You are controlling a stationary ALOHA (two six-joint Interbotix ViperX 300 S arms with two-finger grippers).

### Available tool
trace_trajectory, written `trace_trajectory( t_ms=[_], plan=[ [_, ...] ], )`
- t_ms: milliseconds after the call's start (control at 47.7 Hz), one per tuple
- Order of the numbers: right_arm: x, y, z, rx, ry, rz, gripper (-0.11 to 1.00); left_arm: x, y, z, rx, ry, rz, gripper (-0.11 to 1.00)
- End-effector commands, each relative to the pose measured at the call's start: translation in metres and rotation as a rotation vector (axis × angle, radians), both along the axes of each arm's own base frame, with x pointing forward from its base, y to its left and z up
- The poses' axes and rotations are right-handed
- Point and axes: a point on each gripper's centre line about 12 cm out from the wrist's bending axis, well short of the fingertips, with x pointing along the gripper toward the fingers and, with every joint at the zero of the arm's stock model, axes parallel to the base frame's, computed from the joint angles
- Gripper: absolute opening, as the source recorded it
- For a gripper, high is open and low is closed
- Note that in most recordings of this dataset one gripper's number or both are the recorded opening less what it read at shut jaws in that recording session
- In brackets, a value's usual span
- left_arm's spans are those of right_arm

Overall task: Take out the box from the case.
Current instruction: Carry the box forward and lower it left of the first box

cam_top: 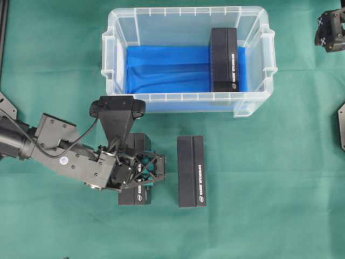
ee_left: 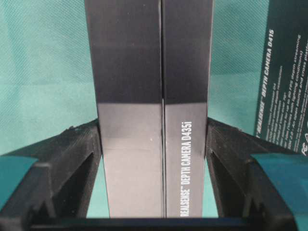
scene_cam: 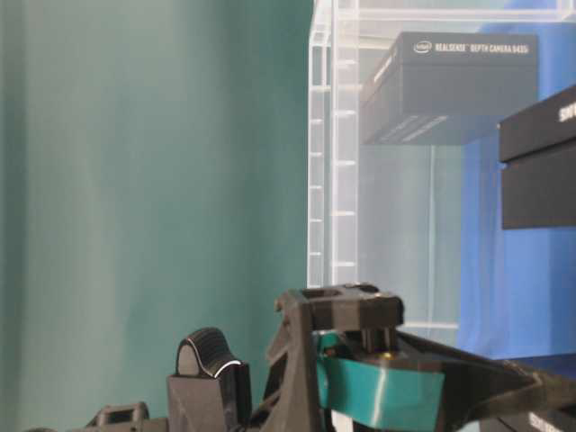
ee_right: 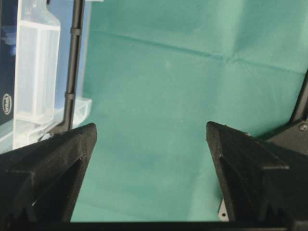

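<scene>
Nearest us, our left gripper (cam_top: 144, 174) straddles a black box (cam_top: 136, 194) on the desk (cam_top: 269, 178); in the wrist view its fingers (ee_left: 91, 144) stand against both long sides, apparently gripping it, though we cannot tell how firmly.

Largest to smallest:
- Desk: green cloth, wide bare stretches right and front.
- Case (cam_top: 110, 81): clear bin, blue lining, rim intact all round. One box (cam_top: 225, 59) lies inside, at its right end.
- Second removed box (cam_top: 192, 171) lies just beside the held one, apart from it.
- Right gripper (ee_right: 151, 139): fingers spread wide, empty, over bare cloth beside the case corner.

Risks, as we judge: opening or lifting crookedly could drag the held box against its neighbour. The remaining box sits close to the right wall, so fingers may foul the rim going in.
</scene>
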Motion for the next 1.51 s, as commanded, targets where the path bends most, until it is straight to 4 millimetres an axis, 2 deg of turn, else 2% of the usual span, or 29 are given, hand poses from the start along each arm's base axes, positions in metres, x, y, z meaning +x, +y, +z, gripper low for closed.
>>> trace_trajectory(
  t_ms=[0,42,147,230,608,838,1257,1488],
  plan=[
    [0.001,0.0,0.004,-0.005,-0.013,0.002,0.91,0.005,-0.001,0.019,-0.02,-0.061,-0.001,0.61],
    [0.001,0.0,0.004,-0.004,-0.012,0.002,0.91,0.006,-0.001,0.018,-0.021,-0.062,-0.002,0.63],
    [0.001,0.0,0.004,-0.005,-0.013,0.003,0.91,0.005,-0.001,0.019,-0.021,-0.063,-0.005,0.89],
    [0.001,0.0,0.005,-0.006,-0.014,0.002,0.91,0.005,-0.002,0.018,-0.022,-0.061,-0.007,0.99],
    [0.001,0.0,0.005,-0.006,-0.016,0.002,0.91,0.003,-0.004,0.024,-0.046,-0.067,0.003,0.99],
    [0.001,0.0,0.005,-0.007,-0.017,0.002,0.91,-0.001,-0.006,0.051,-0.065,-0.11,0.003,0.98],
    [0.001,0.0,0.005,-0.007,-0.018,0.0,0.91,-0.01,-0.001,0.131,-0.058,-0.136,0.022,0.98],
    [0.001,0.0,0.006,-0.007,-0.019,-0.001,0.91,-0.011,-0.001,0.138,-0.053,-0.129,0.013,0.98]
  ],
)
